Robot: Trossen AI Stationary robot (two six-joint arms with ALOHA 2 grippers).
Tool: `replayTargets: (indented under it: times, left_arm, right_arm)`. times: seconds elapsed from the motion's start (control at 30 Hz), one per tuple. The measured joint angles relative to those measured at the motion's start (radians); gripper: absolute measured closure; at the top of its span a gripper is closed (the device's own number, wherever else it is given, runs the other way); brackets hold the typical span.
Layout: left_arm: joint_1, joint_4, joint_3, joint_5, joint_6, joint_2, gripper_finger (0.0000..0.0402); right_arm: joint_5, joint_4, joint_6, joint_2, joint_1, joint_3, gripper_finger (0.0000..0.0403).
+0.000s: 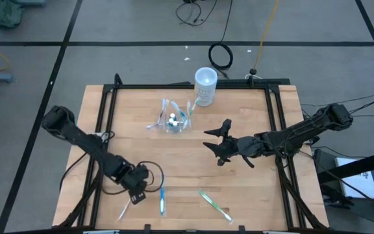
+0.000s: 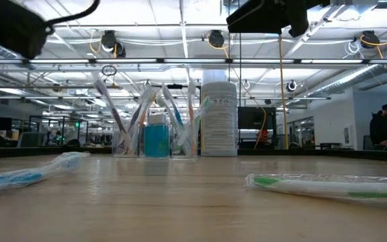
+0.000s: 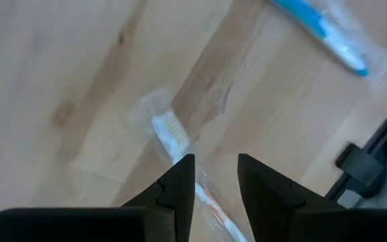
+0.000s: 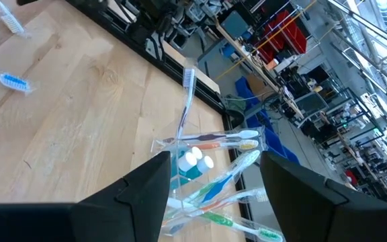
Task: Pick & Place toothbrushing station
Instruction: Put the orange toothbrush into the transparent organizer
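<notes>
The toothbrushing station (image 1: 171, 121), a clear plastic holder with several toothbrushes and a blue piece inside, stands on the table at the far middle; it also shows in the low view (image 2: 154, 131) and the right wrist view (image 4: 203, 165). My right gripper (image 1: 214, 144) is open and raised over the table's middle, to the right of the station, pointing at it (image 4: 213, 158). My left gripper (image 1: 140, 188) is open at the near left, low over a wrapped white toothbrush (image 3: 173, 138) whose handle runs under the gap between its fingers (image 3: 216, 161).
A white cylindrical canister (image 1: 205, 85) stands just beyond the station, at its right. A blue toothbrush (image 1: 162, 198) and a green toothbrush (image 1: 214, 205) lie near the front edge. A black frame (image 1: 187, 85) runs along the table's far and side edges.
</notes>
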Motion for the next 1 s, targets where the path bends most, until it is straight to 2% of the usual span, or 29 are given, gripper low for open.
replayTargets:
  times: [0.17, 0.4, 0.5, 0.8, 1.0]
  left_arm:
    - [-0.044, 0.027, -0.08, 0.0, -0.142, 0.0, 0.0286]
    - [-0.057, 0.173, -0.171, -0.009, -0.202, 0.0, 0.0286]
    - [-0.054, 0.245, -0.185, -0.009, -0.194, 0.0, 0.0286]
    - [-0.062, 0.247, -0.178, 0.012, -0.189, 0.0, 0.0286]
    - [-0.094, 0.317, -0.174, -0.075, -0.171, 0.0, 0.0286]
  right_arm:
    - [0.0, 0.0, -0.001, 0.0, 0.0, 0.0, 0.0181]
    - [0.0, 0.0, -0.001, 0.0, 0.0, 0.0, 0.0181]
    - [0.0, 0.0, 0.009, 0.0, 0.0, 0.0, 0.0181]
    - [0.0, 0.0, -0.002, 0.0, 0.0, 0.0, 0.0181]
    - [0.0, 0.0, -0.009, 0.0, -0.003, 0.0, 0.0181]
